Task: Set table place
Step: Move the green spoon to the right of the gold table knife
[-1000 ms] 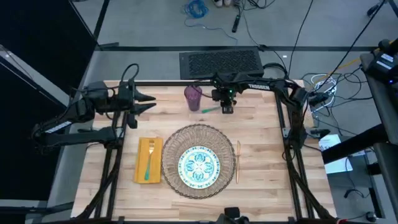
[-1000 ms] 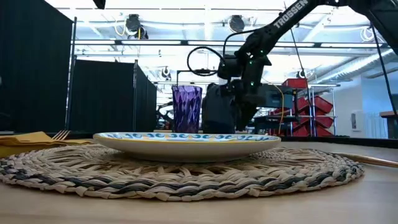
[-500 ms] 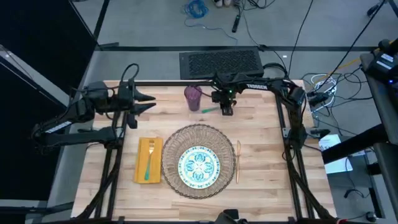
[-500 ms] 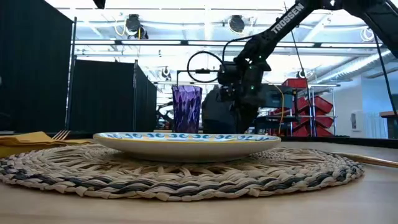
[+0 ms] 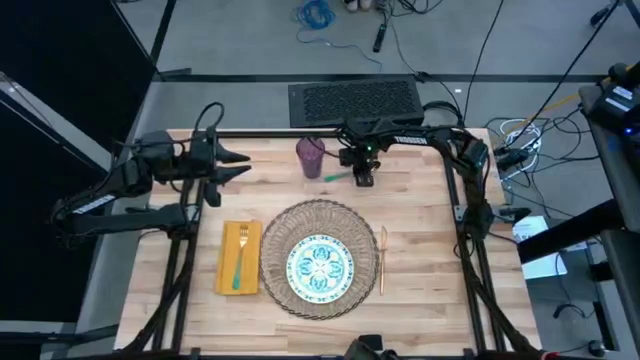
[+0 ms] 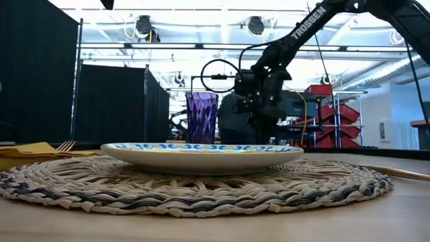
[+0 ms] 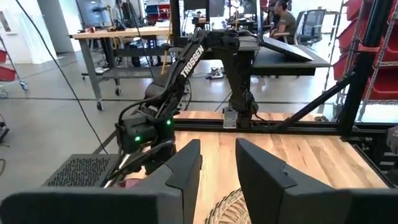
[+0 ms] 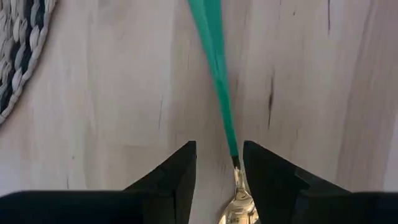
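The left gripper (image 5: 243, 163) waits above the table's (image 5: 420, 300) left side, its fingers a little apart and holding nothing. Below it, a yellow napkin (image 5: 238, 258) lies with a fork (image 5: 240, 256) on top. Next comes the round straw placemat (image 5: 318, 258) with the flowered plate (image 5: 320, 266) in its middle. A purple cup (image 5: 311, 157) stands at the far edge. Just beside it, the right gripper (image 5: 364, 178) points down over a teal-handled spoon (image 8: 219, 74), fingers (image 8: 168, 180) narrowly apart around it. A gold knife (image 5: 382, 260) lies right of the placemat.

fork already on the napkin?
Yes, in the high view the fork lies lengthwise on the yellow napkin, left of the placemat.
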`<action>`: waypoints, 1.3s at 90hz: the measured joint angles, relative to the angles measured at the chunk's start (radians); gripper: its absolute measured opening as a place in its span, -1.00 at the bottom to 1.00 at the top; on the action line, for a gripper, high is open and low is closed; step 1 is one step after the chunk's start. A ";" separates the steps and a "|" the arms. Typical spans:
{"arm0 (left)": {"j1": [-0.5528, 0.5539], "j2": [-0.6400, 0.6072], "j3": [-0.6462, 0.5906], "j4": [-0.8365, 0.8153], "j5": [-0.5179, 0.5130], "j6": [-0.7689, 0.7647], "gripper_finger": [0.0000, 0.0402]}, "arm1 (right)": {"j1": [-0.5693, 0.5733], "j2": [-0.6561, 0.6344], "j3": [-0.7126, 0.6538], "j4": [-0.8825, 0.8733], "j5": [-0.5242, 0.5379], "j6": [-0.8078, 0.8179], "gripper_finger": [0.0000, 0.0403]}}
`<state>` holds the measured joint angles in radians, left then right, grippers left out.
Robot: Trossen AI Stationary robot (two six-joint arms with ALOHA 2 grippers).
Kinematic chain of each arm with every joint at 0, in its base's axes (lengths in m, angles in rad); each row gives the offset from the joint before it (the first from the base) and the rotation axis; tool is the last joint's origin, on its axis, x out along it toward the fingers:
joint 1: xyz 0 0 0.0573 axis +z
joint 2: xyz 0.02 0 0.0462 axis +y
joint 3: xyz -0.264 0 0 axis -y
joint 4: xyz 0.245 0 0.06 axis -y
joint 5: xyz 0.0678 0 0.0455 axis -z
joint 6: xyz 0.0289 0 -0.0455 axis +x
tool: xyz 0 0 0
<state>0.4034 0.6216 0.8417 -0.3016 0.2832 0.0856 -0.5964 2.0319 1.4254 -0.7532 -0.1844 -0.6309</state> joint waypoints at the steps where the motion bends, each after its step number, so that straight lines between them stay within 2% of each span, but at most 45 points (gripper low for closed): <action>1: 0.000 0.000 0.000 0.000 0.000 0.000 -0.56 | 0.000 0.000 0.000 0.000 0.000 0.000 -0.41; 42: 0.000 0.000 0.000 -0.006 0.000 0.000 -0.56 | 0.007 0.061 0.005 0.011 0.034 0.028 -0.44; 51: 0.000 0.000 0.000 -0.006 0.000 0.003 -0.56 | 0.008 0.061 0.004 0.019 0.051 0.021 -0.58; 62: 0.000 0.000 0.000 -0.006 0.000 0.006 -0.56 | 0.007 0.061 0.004 0.030 0.065 0.015 -0.91; 71: 0.000 0.000 0.000 -0.006 0.000 0.006 -0.56 | 0.008 0.063 0.012 0.022 0.068 0.017 -0.97; 88: 0.000 0.000 0.000 -0.006 0.000 0.006 -0.56 | 0.017 0.048 0.110 -0.150 0.084 0.014 -0.99; 101: 0.000 0.000 0.000 -0.004 0.000 0.006 -0.56 | 0.042 -0.030 0.205 -0.305 0.082 0.008 -0.99; 117: 0.000 0.000 0.000 -0.001 0.000 0.026 -0.56 | 0.078 -0.156 0.223 -0.448 0.082 0.067 -1.00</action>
<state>0.4034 0.6216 0.8417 -0.3025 0.2832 0.1116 -0.5186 1.8762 1.6487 -1.2014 -0.1028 -0.5639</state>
